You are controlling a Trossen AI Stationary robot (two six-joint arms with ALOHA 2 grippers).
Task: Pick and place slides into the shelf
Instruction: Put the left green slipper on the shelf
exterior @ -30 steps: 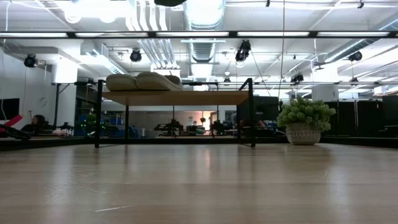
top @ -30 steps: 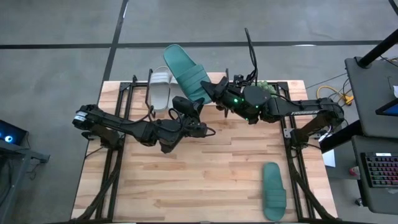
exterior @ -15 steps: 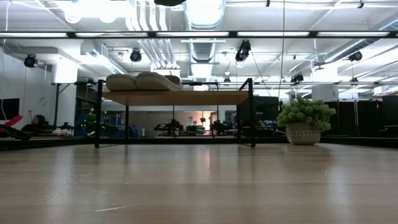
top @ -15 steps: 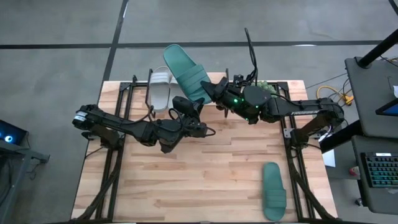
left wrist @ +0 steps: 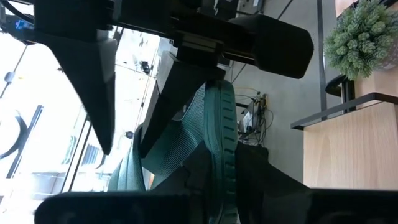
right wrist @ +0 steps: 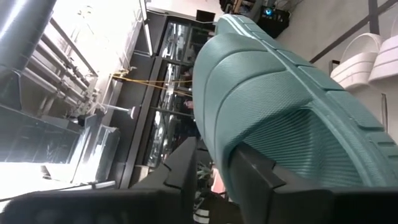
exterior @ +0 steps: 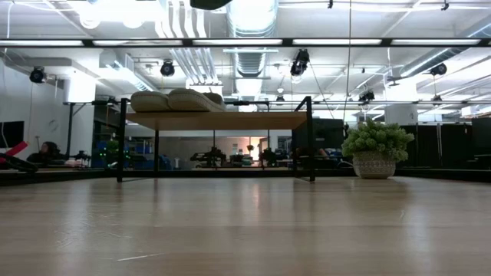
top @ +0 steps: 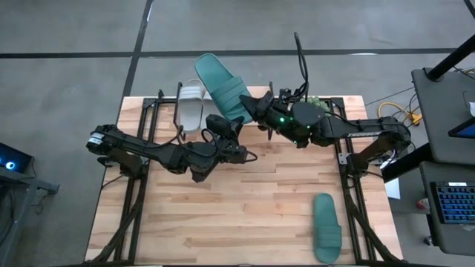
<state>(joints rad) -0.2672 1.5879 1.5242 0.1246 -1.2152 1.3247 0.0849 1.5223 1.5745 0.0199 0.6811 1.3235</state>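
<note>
One teal slide (top: 221,83) is held up in the air over the table's far edge, above the shelf (exterior: 219,120). My right gripper (top: 252,110) is opening on it from the right. My left gripper (top: 223,127) meets its lower end from the near left and is shut on it. Two pale slides (top: 191,104) lie side by side, soles down, on the shelf's plank top (exterior: 175,100). The second teal slide (top: 326,237) lies flat on the table near its near right corner. My left gripper has the teal slide's sole edge (left wrist: 225,140) between its two fingers (left wrist: 266,180), coming from the near left. The slide is clear of the table and shelf. My right gripper is letting go of the slide beside its ribbed strap (right wrist: 261,93), one finger (right wrist: 185,163) outside and the other (right wrist: 256,177) on the mesh footbed side (right wrist: 305,143). It comes from the table's right. The slide is lifted clear, heel tilted up toward the far left.
A potted plant (exterior: 376,149) stands at the table's far right beside the shelf. Black frame rails run down the table's left and right sides (top: 137,185). The table's middle and near left are bare wood (top: 223,215).
</note>
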